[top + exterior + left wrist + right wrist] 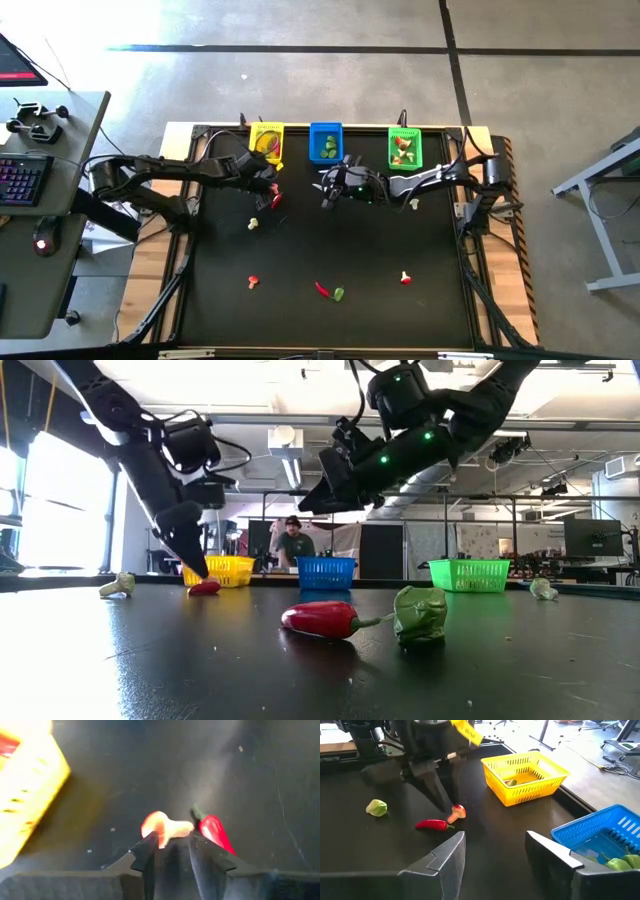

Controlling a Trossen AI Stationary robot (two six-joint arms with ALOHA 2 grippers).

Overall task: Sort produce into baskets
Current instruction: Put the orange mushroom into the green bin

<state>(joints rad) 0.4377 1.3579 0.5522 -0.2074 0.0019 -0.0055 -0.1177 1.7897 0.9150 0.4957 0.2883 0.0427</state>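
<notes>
Both arms matte black w/ chunky jointed links, black cables looped alongside. Right arm's wrist housing shows small green LEDs; its tool (318, 495) ends in two flat, dark grey wedge-shaped fingers (451, 854). Left tool (172, 851) has slim black tapered fingers (145, 855), a yellow label on the housing above them, seen from right wrist view.

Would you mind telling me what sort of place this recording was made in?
Most likely a robotics lab or workshop. The black table stands on a bare concrete floor, a desk with a keyboard sits beside it, and the low view shows exposed ceiling ducts and a person behind.
</notes>
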